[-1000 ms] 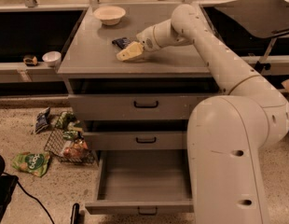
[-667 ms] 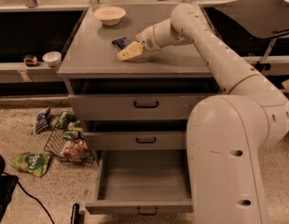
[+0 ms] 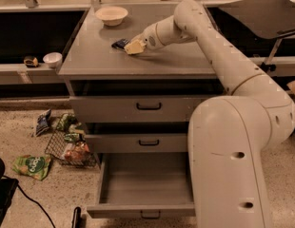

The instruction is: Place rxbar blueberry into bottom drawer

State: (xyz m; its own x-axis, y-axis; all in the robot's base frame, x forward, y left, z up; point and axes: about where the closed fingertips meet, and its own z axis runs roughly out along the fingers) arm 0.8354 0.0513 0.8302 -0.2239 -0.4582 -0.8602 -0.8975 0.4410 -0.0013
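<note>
The dark navy flat snack bar (image 3: 120,43) lies touching the cream gripper (image 3: 134,47), on its side toward the grey counter's (image 3: 90,63) rear-left corner; grip state cannot be told.

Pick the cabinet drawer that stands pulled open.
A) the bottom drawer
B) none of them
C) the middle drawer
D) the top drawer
A: the bottom drawer is pulled out with its floor in view, while the top drawer and the middle drawer are shut; the gripper is up on the cabinet top, at the rxbar blueberry.
</note>
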